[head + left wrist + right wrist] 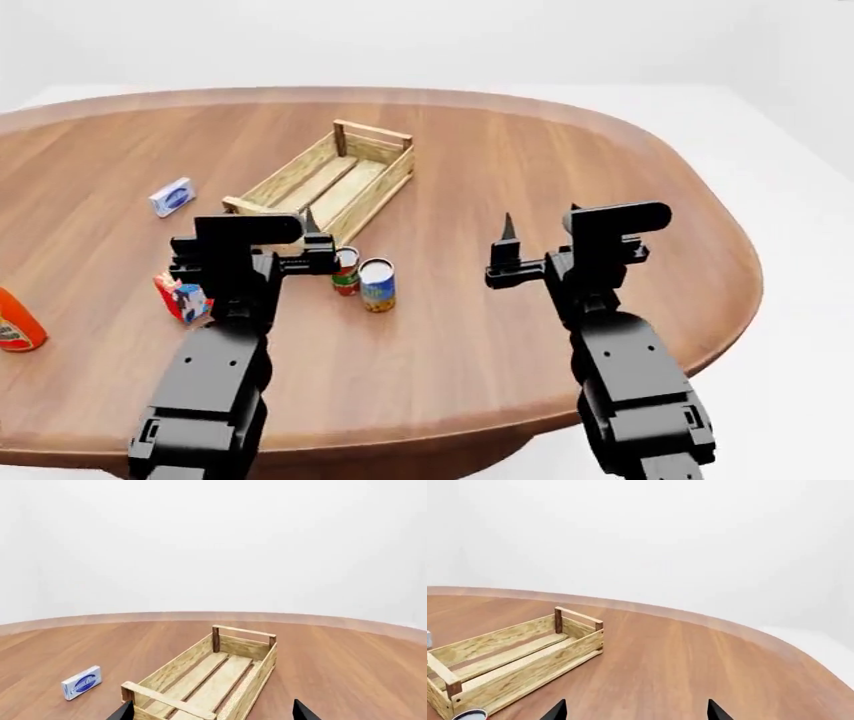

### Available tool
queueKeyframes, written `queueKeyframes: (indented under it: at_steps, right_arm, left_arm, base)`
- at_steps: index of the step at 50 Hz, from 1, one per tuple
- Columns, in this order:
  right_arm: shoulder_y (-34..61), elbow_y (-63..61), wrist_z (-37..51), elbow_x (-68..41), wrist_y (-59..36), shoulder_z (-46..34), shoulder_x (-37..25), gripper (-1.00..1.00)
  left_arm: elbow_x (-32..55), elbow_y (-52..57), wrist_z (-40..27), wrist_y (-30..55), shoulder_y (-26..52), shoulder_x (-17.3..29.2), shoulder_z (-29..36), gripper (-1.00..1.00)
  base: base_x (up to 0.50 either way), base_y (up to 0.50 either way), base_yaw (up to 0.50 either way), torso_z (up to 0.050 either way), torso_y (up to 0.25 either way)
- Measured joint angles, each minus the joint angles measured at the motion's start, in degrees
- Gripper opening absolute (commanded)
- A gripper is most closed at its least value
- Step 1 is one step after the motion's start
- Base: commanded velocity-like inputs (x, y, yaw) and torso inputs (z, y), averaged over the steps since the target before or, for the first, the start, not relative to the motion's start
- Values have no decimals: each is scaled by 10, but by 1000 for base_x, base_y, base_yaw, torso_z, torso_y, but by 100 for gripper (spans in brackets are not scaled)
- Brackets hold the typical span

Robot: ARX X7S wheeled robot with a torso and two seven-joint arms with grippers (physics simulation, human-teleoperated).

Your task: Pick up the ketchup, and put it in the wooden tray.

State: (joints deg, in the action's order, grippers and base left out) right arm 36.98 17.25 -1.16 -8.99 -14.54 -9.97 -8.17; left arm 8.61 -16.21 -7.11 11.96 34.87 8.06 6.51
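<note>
The ketchup [16, 322], an orange-red bottle, lies at the table's far left edge in the head view, partly cut off by the frame. It does not show in either wrist view. The wooden tray [378, 192] stands at the back middle of the table with nothing in it; it also shows in the left wrist view [259, 676] and the right wrist view [527, 672]. My left gripper [274, 222] [211, 712] is open and empty, hovering just before the tray's near end. My right gripper [541, 222] [636, 710] is open and empty over bare table to the tray's right.
Two small cans [347, 270] [378, 284] stand just in front of the tray, to the right of my left gripper; one rim shows in the right wrist view [468, 715]. A red box [180, 297] lies beside my left arm. A blue-white box [172, 196] [82, 682] lies left of the tray.
</note>
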Motion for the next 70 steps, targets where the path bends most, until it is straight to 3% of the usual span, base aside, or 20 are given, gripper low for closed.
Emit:
queueKeyframes:
  at_steps: [18,59,70]
  right_arm:
    - [17,7,1,0,6,-11,-4,100]
    - [35,-3,-13,-8,5,-42,-14,100]
    - [47,1,-6,-6,-4,-48,-12,100]
  left_arm:
    - [5,-12,-7,-4,15,4,2,100]
    - [17,1,-33,-4,12,18,0,100]
    - [20,1,-35,-1,15,25,-1,100]
  base:
    - [174,0,0,0,0]
    - [164,21,500,0,0]
    - [8,88,0,0,0]
